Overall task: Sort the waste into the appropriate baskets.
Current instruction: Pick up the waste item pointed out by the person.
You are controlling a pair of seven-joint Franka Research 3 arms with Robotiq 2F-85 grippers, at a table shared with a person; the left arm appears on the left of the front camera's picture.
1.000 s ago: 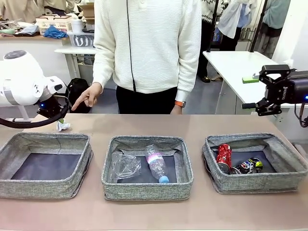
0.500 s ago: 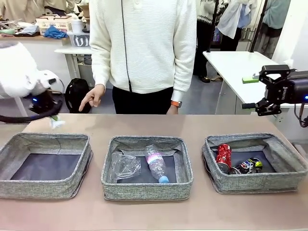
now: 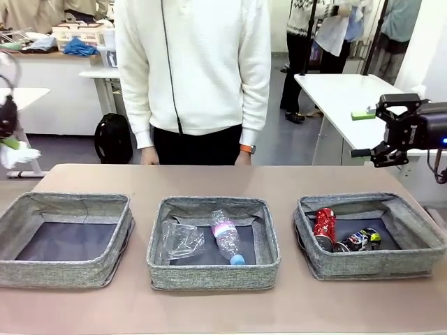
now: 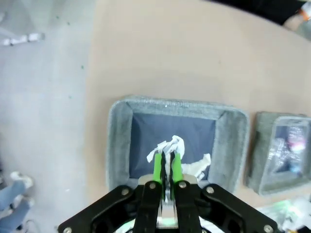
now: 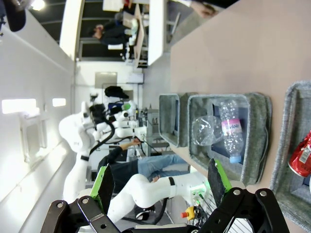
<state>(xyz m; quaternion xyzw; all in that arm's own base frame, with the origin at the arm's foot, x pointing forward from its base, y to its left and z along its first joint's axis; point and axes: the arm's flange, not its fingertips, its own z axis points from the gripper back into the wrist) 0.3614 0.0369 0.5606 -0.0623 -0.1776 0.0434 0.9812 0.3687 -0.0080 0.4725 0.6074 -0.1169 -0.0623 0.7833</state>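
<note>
Across the brown table (image 3: 279,178), the left gripper (image 4: 166,162) has lifted away from the far edge, pinched tight on the white paper wad (image 4: 167,147) above the empty left basket (image 4: 119,141). Dropping it there looks next; the right gripper (image 5: 160,182) waits wide open, holding nothing.

Left gripper (image 3: 7,143) moved from the table's far-left corner up and out to the left edge of the front view, carrying the white paper wad (image 3: 17,153) with it, jaws clamped on it. Most of the left arm left the front view. In the left wrist view, the wad (image 4: 167,148) hung above the left basket (image 4: 121,141). The person (image 3: 192,77) shifted leftward; the pointing hand (image 3: 148,157) dropped behind the table edge.
</note>
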